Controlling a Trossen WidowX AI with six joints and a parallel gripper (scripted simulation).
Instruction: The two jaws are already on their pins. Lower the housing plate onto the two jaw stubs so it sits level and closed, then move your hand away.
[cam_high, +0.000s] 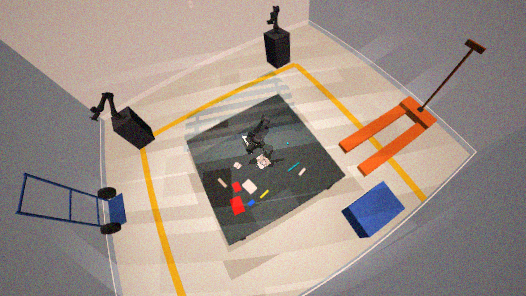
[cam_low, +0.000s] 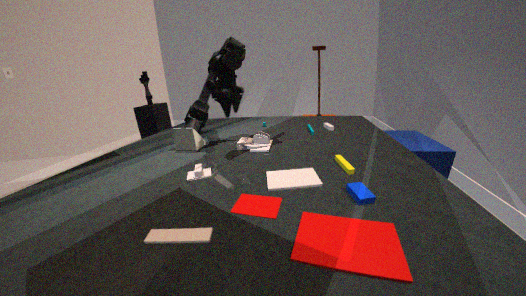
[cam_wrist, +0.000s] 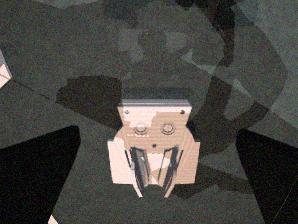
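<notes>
plate (cam_high: 263, 161) (cam_low: 261, 139) (cam_wrist: 154, 118): on the desk (cam_high: 305, 170) (cam_low: 240, 265) (cam_wrist: 90, 200), sitting over the jaws as part of a small pale assembly. not in the grip.

fingers (cam_low: 227, 106): wide, nothing held. exterior view has them up in the air, tips pointing down, higher than the plate and clear of it. wrist view shows one at each side of the picture, plate framed in the gap between, with dark desk surface showing on both sides of it; no contact.

plate face, from the wrist: two round rings side by side, a small dark dot near each far corner, another dot below the rings. far edge runs roughly straight across the view. jaws reach out from under the near side, a gap between them. whether the plate is fully level or seated, cannot tell.

elsewhere on the desk: white slab (cam_high: 249, 186) (cam_low: 294, 178), with the small red sheet (cam_high: 236, 187) (cam_low: 257, 205) near it; yellow bar (cam_high: 264, 194) (cam_low: 344, 164) near the blue block (cam_high: 251, 203) (cam_low: 360, 193).
</notes>
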